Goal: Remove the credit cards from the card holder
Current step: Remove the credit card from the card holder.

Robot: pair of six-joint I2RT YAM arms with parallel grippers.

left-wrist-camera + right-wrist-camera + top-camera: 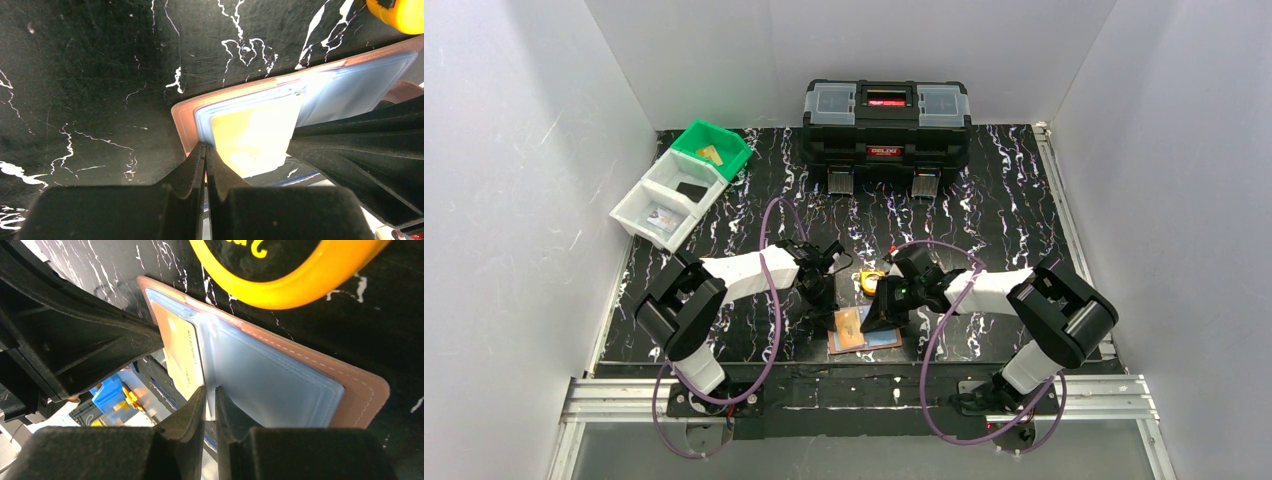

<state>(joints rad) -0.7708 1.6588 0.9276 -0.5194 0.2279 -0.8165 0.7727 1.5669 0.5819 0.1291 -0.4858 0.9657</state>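
Black marbled tabletop point(724, 200), white walls. At lower centre of the overhead view, my left gripper point(205, 150) is closed, tips on the open card holder point(182, 120) edge. A gold-tan card point(250, 140) sits sleeved inside. My right gripper point(210, 392) is narrow at its edge; grip unclear. The sleeve could lift with the card, dragging the holder. Any other cards are hidden.

- Card holder point(182, 117): tan-brown leather with pale stitching and pale bluish clear sleeves.
- Credit card point(250, 140) in a sleeve: gold-tan.
- Table point(90, 75): black with white marble veins.
- Tape measure point(300, 290): yellow rim, black face.
- Toolbox point(886, 125): black with a red label.
- Bins: one green point(692, 135), two white point(629, 215).
- Cables point(771, 270): purple.
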